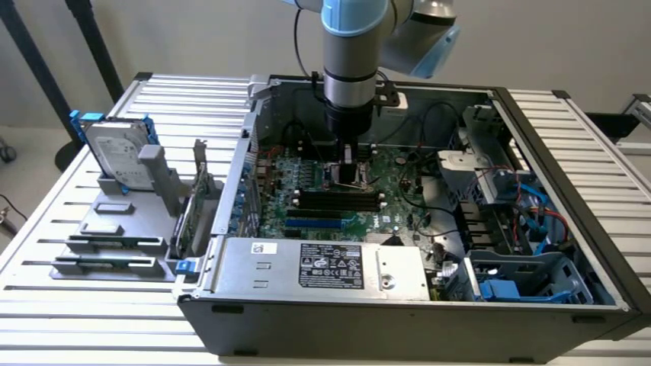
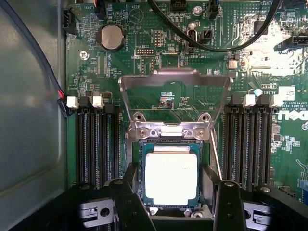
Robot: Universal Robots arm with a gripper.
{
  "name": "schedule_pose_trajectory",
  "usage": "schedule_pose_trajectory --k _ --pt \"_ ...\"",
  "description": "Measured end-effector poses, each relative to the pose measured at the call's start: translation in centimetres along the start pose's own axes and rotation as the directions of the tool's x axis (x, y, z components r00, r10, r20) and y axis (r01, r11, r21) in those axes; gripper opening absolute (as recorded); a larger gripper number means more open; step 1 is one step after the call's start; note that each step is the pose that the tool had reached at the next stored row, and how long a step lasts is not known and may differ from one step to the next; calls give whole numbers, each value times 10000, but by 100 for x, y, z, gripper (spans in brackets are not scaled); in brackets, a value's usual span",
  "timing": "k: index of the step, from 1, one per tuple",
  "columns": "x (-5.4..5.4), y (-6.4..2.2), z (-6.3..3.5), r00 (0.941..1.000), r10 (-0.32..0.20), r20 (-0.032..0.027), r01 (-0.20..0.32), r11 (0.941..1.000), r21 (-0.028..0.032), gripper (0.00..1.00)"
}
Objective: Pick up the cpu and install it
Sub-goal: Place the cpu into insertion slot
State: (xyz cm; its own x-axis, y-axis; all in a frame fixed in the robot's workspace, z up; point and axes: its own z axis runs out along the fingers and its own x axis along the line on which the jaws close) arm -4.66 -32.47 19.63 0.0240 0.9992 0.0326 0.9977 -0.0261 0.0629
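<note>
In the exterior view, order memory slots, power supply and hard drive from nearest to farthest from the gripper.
1. Memory slots, just beside the gripper.
2. Power supply, inside the case, near wall.
3. Hard drive, outside it, exterior view's left.

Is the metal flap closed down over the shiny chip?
No, the metal flap stands swung back, leaving the shiny chip uncovered.

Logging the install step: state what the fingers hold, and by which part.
The cpu appears held. The cpu lies flat in its socket, and the fingers are closed on its two side edges.
</note>
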Motion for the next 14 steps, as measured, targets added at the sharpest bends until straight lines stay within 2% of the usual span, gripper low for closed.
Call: schedule_pose_trajectory --k 1,14 --pt "-1 -1 -2 10000 0 5 0 10000 3 63" --pt "0 2 -43 10000 0 7 0 10000 15 63"
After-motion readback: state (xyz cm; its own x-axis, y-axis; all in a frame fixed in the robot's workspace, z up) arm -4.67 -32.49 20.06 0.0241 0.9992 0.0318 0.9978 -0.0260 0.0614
